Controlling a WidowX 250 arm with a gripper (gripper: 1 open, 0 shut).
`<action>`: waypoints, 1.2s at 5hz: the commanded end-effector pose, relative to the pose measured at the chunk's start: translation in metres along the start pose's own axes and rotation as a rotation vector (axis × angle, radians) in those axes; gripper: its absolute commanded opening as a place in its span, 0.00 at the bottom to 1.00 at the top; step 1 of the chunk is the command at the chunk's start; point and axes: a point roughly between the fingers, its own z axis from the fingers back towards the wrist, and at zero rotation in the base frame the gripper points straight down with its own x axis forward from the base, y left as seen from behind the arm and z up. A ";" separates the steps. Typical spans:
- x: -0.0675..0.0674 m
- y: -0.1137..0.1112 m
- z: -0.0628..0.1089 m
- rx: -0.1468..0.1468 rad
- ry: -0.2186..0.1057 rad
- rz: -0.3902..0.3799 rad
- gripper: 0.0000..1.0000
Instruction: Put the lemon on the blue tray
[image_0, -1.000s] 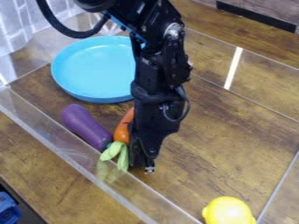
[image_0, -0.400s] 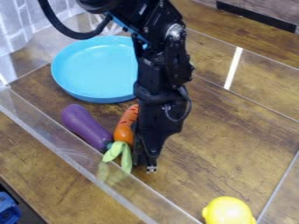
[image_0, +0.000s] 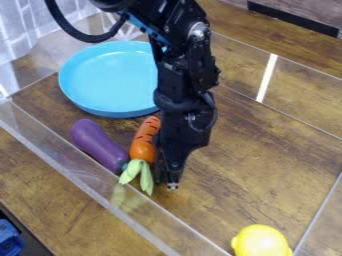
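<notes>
Nothing is done yet: the lemon (image_0: 261, 242) lies on the surface (image_0: 267, 150) at five o'clock, well apart from the blue tray (image_0: 107, 78) at ten o'clock, while the tool (image_0: 167, 184), clenched and empty, points down beside the carrot (image_0: 144, 142).

Wood-grain table (image_0: 281, 150) carries blue tray (image_0: 107, 78), purple eggplant (image_0: 96, 142), carrot (image_0: 142, 150), lemon (image_0: 261, 241) near front edge.

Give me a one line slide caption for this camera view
Shut gripper down beside the carrot and eggplant; lemon waits far from the blue tray.
</notes>
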 end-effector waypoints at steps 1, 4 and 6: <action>0.006 0.015 0.010 0.034 -0.045 -0.081 0.00; 0.000 0.016 0.024 0.016 -0.038 -0.166 0.00; 0.002 0.019 0.030 0.004 -0.029 -0.185 0.00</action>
